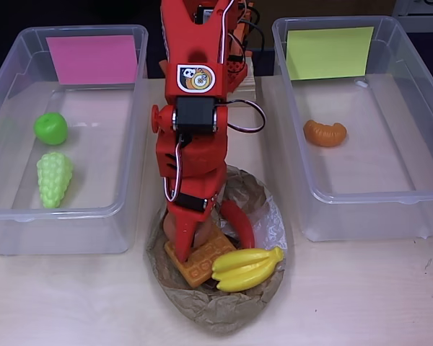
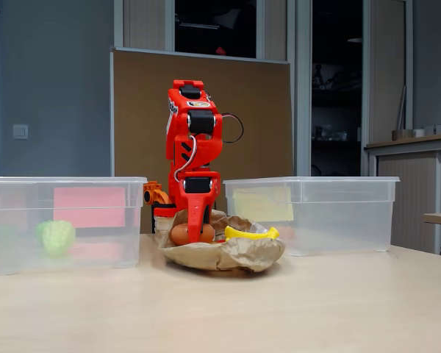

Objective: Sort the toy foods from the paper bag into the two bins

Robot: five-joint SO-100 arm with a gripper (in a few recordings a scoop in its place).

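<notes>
In the overhead view the yellow bananas (image 1: 247, 268) lie nearest in the paper bag (image 1: 216, 306), just right of the tool (image 1: 185, 252), which is down around the brown egg (image 1: 202, 259); its spread I cannot tell. Beyond, the pink-card bin (image 1: 65, 231) holds grapes (image 1: 54, 178) and apple (image 1: 50, 128); the yellow-green-card bin (image 1: 361, 209) holds the croissant (image 1: 325, 133)

— What do you have in the paper bag (image 1: 224, 306) from above?

— You've got the orange waffle (image 1: 200, 261) with the yellow bananas (image 1: 247, 269) touching its right side, and a red chili (image 1: 239, 222) curving behind them. Your gripper (image 1: 185, 254) is down around the brown egg; you can't tell whether it grips.

— And the bins?

— Your pink-card bin (image 1: 123, 209) holds the green apple (image 1: 50, 128) and the grapes (image 1: 54, 178); your yellow-green-card bin (image 1: 361, 198) holds the croissant (image 1: 325, 133)
</notes>
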